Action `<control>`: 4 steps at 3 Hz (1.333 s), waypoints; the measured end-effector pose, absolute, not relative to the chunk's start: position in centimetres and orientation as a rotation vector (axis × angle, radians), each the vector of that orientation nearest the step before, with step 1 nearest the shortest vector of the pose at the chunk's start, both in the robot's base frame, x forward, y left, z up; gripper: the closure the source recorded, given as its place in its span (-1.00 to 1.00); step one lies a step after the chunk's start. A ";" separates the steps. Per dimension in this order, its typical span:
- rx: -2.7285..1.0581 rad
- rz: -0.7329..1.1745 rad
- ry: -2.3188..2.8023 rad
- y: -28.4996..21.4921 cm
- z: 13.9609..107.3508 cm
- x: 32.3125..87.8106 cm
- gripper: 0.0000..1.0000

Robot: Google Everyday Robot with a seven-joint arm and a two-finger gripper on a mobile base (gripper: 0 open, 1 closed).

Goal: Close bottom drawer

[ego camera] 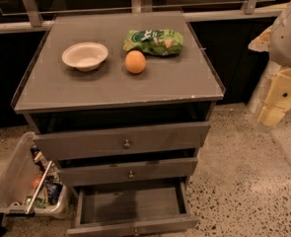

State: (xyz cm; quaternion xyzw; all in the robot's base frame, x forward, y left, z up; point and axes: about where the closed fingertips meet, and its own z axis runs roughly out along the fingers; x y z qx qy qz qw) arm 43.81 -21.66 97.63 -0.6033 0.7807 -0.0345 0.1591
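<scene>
The bottom drawer [133,225] is the lowest of three grey drawers in the cabinet [46,90]. It is pulled far out and its inside looks empty. Its slim front panel lies at the bottom edge of the view, with the knob cut off there. My gripper [277,102] hangs at the far right, above the floor. It is higher than the cabinet top's front edge, well to the right of the drawer and apart from it.
The top drawer [123,141] and middle drawer [130,172] stand slightly out. On the cabinet top are a white bowl [85,56], an orange [135,61] and a green snack bag [153,41]. A clear plastic bin [17,177] of items sits on the floor to the left.
</scene>
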 end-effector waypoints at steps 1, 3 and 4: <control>-1.723 -0.098 2.204 -21.9 97.6 43.0 -1.00; -1.755 0.095 2.135 -21.4 89.6 40.5 -0.64; -1.754 0.154 2.105 -20.4 83.5 39.8 -0.17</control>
